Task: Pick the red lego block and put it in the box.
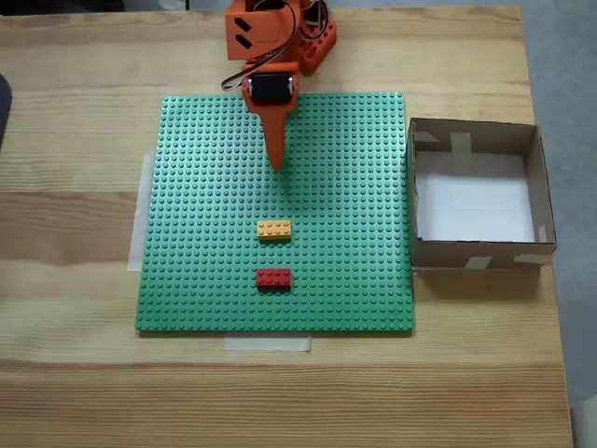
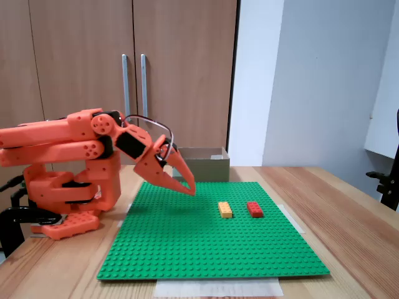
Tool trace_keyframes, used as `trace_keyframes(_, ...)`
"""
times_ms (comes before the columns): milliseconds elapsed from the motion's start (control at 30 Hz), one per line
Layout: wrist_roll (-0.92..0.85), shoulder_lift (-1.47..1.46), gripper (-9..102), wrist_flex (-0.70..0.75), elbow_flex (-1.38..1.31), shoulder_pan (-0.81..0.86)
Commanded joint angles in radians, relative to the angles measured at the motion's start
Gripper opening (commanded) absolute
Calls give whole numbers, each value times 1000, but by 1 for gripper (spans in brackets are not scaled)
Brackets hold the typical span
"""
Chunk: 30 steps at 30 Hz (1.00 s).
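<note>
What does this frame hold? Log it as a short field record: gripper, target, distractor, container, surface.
gripper: shut, empty, raised above the baseplate
target: red lego block, on the baseplate, apart from the gripper
distractor: yellow-orange brick, between gripper and red block in a fixed view
container: box, open-topped, empty, beside the baseplate
surface: green baseplate on wooden table

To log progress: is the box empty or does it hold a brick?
Empty: the box shows a bare white bottom; the red brick lies on the green plate.
</note>
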Motion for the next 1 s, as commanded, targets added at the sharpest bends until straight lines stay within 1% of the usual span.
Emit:
trace_keyframes(0,-5,6,-1,0,2,5)
trace_keyframes(967,-5,6,-1,0,2,5)
